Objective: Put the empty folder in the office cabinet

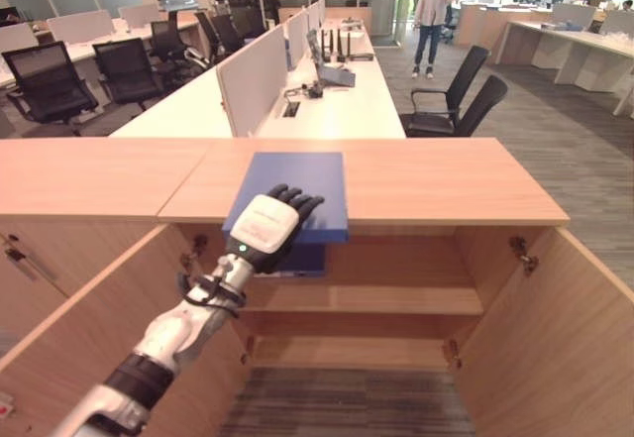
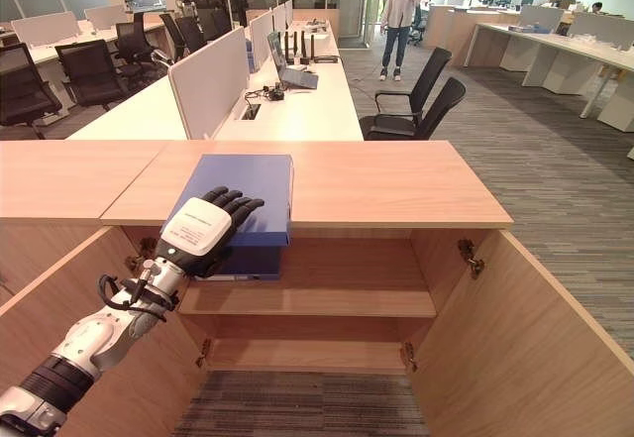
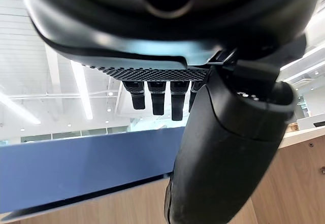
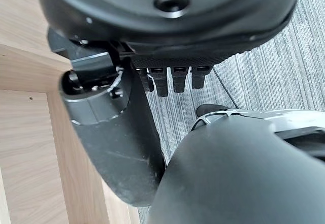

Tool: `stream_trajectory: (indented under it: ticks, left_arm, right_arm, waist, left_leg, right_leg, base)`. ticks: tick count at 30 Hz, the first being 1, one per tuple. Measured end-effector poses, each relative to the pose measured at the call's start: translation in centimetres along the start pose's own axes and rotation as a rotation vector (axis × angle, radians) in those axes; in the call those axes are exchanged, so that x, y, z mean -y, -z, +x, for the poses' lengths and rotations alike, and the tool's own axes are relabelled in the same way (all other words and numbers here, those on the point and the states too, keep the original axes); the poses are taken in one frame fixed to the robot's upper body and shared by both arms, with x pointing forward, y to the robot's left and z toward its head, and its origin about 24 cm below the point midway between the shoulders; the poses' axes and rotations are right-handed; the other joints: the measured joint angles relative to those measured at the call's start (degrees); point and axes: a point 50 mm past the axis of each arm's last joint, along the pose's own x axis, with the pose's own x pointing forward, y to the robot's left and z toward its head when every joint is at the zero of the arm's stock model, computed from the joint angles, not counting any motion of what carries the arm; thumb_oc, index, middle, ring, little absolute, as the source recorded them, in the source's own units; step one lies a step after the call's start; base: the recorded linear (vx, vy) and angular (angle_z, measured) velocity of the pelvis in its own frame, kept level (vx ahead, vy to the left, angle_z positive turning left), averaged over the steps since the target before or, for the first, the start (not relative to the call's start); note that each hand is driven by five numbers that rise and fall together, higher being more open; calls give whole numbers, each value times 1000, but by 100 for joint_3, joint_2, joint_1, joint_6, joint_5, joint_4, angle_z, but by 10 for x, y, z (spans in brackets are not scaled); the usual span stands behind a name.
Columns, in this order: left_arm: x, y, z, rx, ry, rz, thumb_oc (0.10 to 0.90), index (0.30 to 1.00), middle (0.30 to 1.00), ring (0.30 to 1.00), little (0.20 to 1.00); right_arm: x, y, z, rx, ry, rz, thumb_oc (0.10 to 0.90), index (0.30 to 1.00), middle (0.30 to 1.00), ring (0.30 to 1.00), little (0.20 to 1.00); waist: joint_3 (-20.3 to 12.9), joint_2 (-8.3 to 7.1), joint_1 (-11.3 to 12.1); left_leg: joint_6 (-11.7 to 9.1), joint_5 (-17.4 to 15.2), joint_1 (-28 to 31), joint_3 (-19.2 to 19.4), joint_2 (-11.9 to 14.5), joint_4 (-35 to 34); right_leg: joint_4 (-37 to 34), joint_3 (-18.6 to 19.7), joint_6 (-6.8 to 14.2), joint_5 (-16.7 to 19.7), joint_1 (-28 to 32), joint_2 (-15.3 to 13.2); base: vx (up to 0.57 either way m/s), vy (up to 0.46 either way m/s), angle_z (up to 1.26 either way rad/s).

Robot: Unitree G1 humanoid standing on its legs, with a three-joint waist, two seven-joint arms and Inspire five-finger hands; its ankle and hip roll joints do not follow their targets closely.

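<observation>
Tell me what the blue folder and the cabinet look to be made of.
Folder: matte, flat blue cover, probably plastic or coated board; its stiff edge overhangs the cabinet top without sagging. Cabinet: light wood-grain panels with a smooth satin finish, likely laminated board rather than solid wood; metal hinges show at the open doors.

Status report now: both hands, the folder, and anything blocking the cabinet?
Left hand hovering just above blue folder at cabinet top edge. Right hand idle, open. Doors open, shelf unobstructed.
</observation>
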Motion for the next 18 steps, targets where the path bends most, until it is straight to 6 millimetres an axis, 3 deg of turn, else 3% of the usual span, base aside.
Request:
stream_trajectory:
  ticks: [18]
  left_arm:
    - [14,6,-5,-33,63,10,800,900,900,900,900]
  right_arm:
    - [0,0,0,-1,0,-1,800,900,900,900,900]
  waist:
    - [-3,13,-3]
  left_leg:
    - [0,0,33,36,2,0]
  right_leg:
    - [0,24,-4,4,16,0]
  base:
    - [0,0,0]
